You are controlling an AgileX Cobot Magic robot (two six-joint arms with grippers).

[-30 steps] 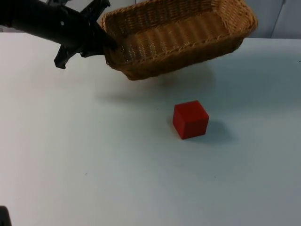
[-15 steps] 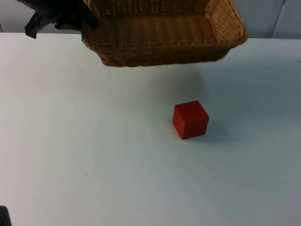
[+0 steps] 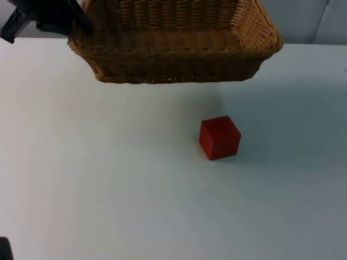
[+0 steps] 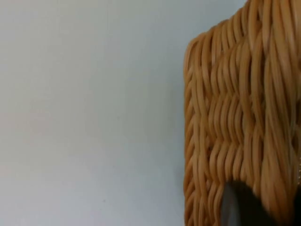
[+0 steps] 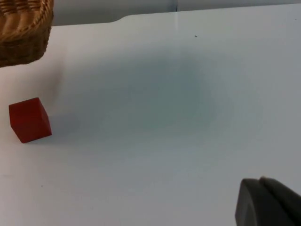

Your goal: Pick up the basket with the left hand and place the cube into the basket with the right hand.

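One wicker basket [image 3: 173, 51] aloft, pinched at its end by the left gripper [image 3: 73, 21]; one red cube [image 3: 219, 137] on the white bench [image 3: 108, 189]; grey wall [image 3: 303, 21] behind; right gripper [image 5: 268, 202], state unclear.

The woven wicker basket [image 3: 173, 59] hangs tilted above the table, the red cube [image 3: 219, 137] (upright) resting apart.

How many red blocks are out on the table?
1. The red cube sits on the white table, in front of the raised basket. The basket's inside is partly hidden.
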